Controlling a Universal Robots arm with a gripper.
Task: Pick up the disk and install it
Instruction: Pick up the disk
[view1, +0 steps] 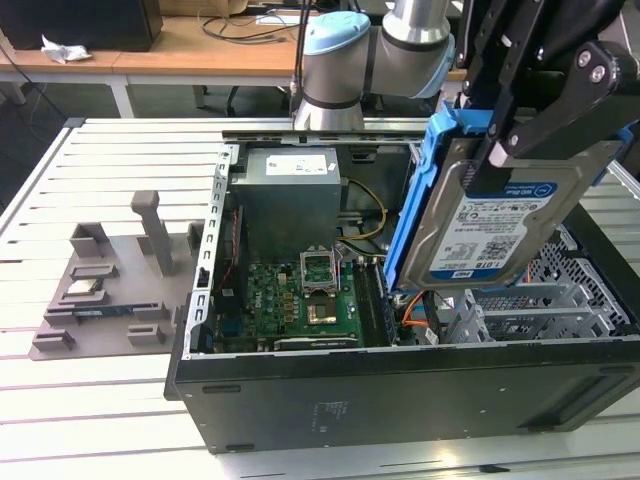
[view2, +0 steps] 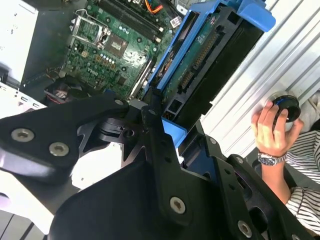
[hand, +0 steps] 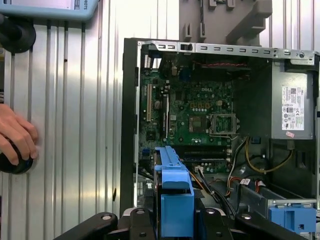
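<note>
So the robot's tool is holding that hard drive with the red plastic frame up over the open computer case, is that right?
Not quite: the frame is blue, not red. In the exterior view the tool holds the hard drive, with its blue plastic frame, up over the open computer case.

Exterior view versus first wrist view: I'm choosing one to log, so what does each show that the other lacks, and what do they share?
Exterior: the rectangular silver metal disk showing its white-and-blue label, clamped by the black gripper, and a grey moulded parts tray. First wrist: a person's hand on a black round knob. Shared: the disk's blue plastic bracket, green motherboard, grey power supply box.
</note>
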